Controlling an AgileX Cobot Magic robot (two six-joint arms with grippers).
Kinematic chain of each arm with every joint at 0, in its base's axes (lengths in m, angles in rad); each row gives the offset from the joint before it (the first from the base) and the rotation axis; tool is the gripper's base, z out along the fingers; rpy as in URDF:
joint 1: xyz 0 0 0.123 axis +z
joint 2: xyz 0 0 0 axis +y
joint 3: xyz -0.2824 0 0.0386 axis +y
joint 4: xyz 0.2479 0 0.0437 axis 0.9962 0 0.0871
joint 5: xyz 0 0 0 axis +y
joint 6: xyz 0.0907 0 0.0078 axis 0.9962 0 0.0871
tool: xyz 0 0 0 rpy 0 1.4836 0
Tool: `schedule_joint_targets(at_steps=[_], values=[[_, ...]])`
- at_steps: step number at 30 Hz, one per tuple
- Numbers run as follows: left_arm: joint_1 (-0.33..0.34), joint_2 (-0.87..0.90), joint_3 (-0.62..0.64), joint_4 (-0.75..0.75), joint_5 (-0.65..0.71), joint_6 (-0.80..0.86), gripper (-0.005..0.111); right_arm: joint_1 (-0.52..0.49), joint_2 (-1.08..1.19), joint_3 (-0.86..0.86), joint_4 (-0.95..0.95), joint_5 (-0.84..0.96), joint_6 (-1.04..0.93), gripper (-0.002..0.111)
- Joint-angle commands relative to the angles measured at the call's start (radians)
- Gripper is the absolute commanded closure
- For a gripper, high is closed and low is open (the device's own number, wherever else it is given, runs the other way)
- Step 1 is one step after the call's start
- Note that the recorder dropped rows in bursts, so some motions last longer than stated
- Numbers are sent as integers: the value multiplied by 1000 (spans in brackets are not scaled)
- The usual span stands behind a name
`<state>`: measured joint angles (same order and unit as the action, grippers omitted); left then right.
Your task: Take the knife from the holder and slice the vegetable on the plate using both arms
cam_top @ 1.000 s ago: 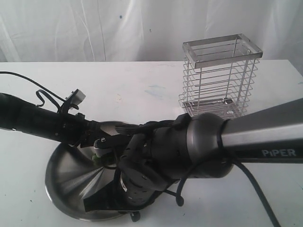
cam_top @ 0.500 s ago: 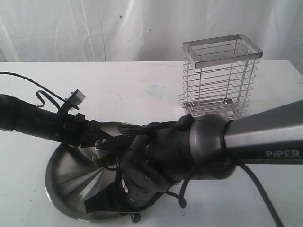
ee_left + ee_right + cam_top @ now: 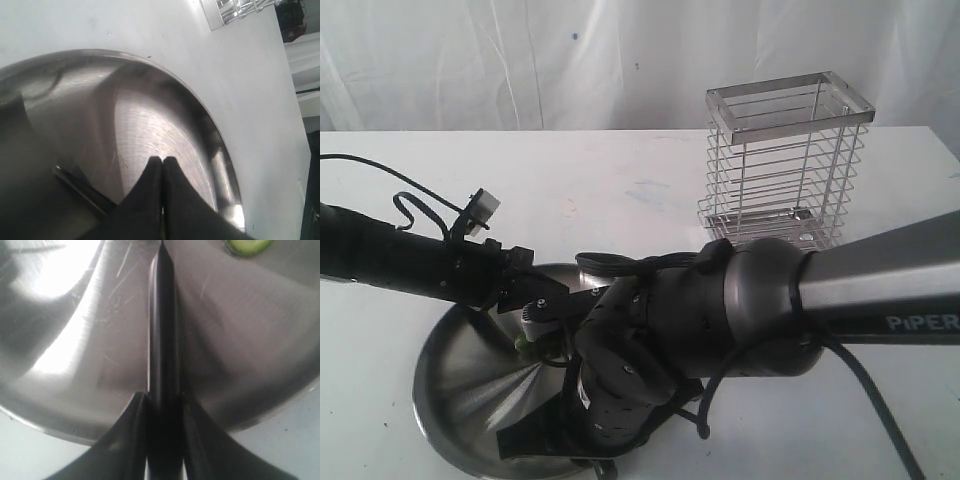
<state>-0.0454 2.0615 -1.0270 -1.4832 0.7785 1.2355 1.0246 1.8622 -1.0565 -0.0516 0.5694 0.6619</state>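
The steel plate (image 3: pixel 445 395) lies at the front of the white table. My left gripper (image 3: pixel 163 160) hangs over the plate (image 3: pixel 150 120) with its fingertips touching. A thin green streak shows through the slit behind them. In the exterior view a bit of the green vegetable (image 3: pixel 525 345) shows just under this gripper (image 3: pixel 535 322). My right gripper (image 3: pixel 163 401) is shut on the black handle of the knife (image 3: pixel 161 315). The blade points across the plate (image 3: pixel 70 340) towards a round vegetable slice (image 3: pixel 248 245). The wire holder (image 3: pixel 785 165) stands empty at the back right.
The right arm's thick grey and black wrist (image 3: pixel 740 310) and its cables cover the plate's right half in the exterior view. A corner of the holder (image 3: pixel 235 9) shows in the left wrist view. White cloth hangs behind the table.
The left arm has shifted slightly, its wrist camera now a little higher. The right wrist has sunk a little towards the front. Both grips are unchanged.
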Motion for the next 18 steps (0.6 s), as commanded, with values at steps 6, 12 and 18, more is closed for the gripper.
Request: schedule_joint_targets(at_steps=[6,12,18], values=[[3,4,7,-16,-8,2,107,1,6,22,36,180,-39,108],[3,4,7,-18,-14,2,107,1,6,22,36,196,-43,108],[3,4,-31,-55,123,50,107,1,6,22,38,184,-58,108]])
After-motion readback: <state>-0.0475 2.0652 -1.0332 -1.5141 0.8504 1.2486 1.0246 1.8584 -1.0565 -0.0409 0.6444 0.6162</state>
